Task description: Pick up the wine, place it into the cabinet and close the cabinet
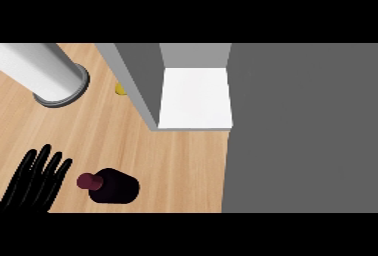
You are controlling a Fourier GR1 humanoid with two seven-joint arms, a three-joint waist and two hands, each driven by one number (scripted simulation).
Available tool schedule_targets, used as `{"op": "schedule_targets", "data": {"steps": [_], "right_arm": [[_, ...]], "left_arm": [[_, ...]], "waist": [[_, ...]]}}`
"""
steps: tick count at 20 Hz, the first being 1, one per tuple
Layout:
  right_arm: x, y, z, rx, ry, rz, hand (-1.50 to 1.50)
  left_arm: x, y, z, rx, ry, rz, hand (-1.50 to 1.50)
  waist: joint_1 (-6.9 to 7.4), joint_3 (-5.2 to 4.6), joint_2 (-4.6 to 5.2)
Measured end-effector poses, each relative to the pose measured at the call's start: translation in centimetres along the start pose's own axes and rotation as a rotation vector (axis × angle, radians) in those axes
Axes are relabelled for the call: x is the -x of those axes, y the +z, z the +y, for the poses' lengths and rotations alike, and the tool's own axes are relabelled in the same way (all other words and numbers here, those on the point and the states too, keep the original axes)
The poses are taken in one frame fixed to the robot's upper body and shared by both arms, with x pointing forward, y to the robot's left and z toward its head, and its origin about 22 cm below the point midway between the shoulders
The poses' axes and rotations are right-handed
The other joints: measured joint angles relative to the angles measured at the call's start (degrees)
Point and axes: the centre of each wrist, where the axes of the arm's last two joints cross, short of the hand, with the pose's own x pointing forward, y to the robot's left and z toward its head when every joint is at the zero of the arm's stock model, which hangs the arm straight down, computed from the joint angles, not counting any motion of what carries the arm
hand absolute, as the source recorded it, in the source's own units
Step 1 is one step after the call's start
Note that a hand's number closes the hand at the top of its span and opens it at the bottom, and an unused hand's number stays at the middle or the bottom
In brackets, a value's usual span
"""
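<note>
Meanwhile, near left on counter (177, 165): left robot hand (33, 182) open, fingers straight, holding nothing, just beside upright wine (111, 186) (right one unseen). Possible trouble: bottle tipped by a glancing reach; cabinet (196, 97) open, far right.

left hand (35, 181) at the 8 o'clock position of the head view, fingers straight, spread, pointing toward 12 o'clock.

light wooden counter (177, 155); white cylinder (40, 70) upper left
</note>
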Motion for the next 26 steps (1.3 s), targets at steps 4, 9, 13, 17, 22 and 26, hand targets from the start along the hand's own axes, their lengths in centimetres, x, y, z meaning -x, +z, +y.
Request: {"op": "schedule_targets", "data": {"steps": [4,9,13,17,22,26], "right_arm": [[0.2,0.1,0.4,-0.013,-0.018,-0.001,-1.5],[-0.2,0.0,0.1,0.002,0.001,0.007,-1.5],[-0.3,-0.2,0.2,0.003,-0.003,0.0,-1.5],[-0.3,-0.3,0.3,-0.007,0.001,0.001,-1.5],[-0.6,-0.5,0.3,-0.002,0.0,-0.002,-1.5],[-0.6,-0.5,0.3,-0.001,0.002,-0.001,-1.5]], "left_arm": [[1.9,-0.6,1.1,-0.025,-0.008,-0.02,-1.5],[3.8,-1.3,2.9,-0.056,-0.022,-0.021,-1.5],[5.1,-1.2,3.8,-0.058,-0.014,-0.017,-1.5],[7.0,-1.3,4.1,-0.057,-0.017,-0.004,-1.5],[9.3,-1.2,3.9,-0.042,-0.02,0.013,-1.5],[10.4,-1.6,4.8,-0.026,-0.009,0.015,-1.5]], "waist": [[-0.02,0.01,0.03],[-0.16,0.02,0.03],[-0.05,0.02,0.05],[-0.12,0.03,0.05],[-0.09,0.02,0.06],[-0.11,0.04,0.07]]}}
